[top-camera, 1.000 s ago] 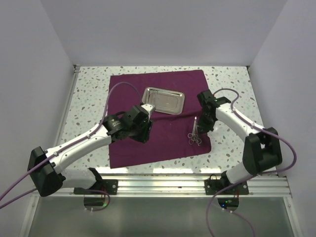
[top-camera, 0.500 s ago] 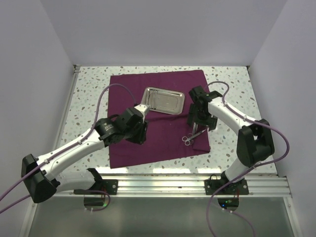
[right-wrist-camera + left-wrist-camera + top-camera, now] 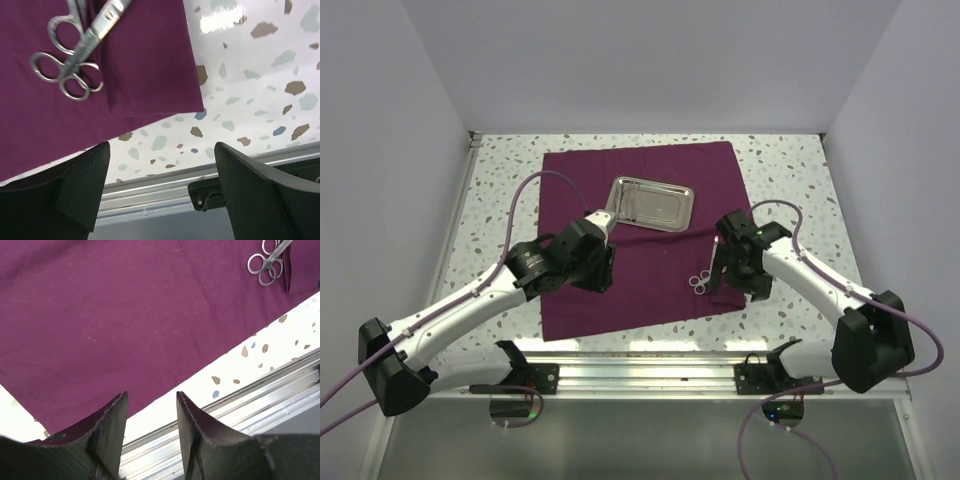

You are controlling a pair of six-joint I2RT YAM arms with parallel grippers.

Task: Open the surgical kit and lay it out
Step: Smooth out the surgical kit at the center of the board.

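The surgical kit's maroon cloth (image 3: pixel 620 230) lies spread on the speckled table. Its shiny steel tray (image 3: pixel 651 201) sits at the far middle of the cloth. Ring-handled steel instruments (image 3: pixel 703 277) (image 3: pixel 75 65) (image 3: pixel 267 262) lie near the cloth's near right corner, beside a small folded strip of cloth (image 3: pixel 145 75). My right gripper (image 3: pixel 732 288) (image 3: pixel 161 147) hovers just right of and nearer than the instruments, open and holding nothing. My left gripper (image 3: pixel 602 279) (image 3: pixel 150 397) hangs over the cloth's near middle, open with nothing between its fingers.
An aluminium rail (image 3: pixel 720 370) runs along the table's near edge, with the arm bases bolted to it. White walls enclose the left, far and right sides. Purple cables (image 3: pixel 535 195) loop from both arms.
My right gripper has opened and drawn back toward the near edge; the instruments now lie free, shifted slightly left. The left arm has pulled back a little toward the near left.
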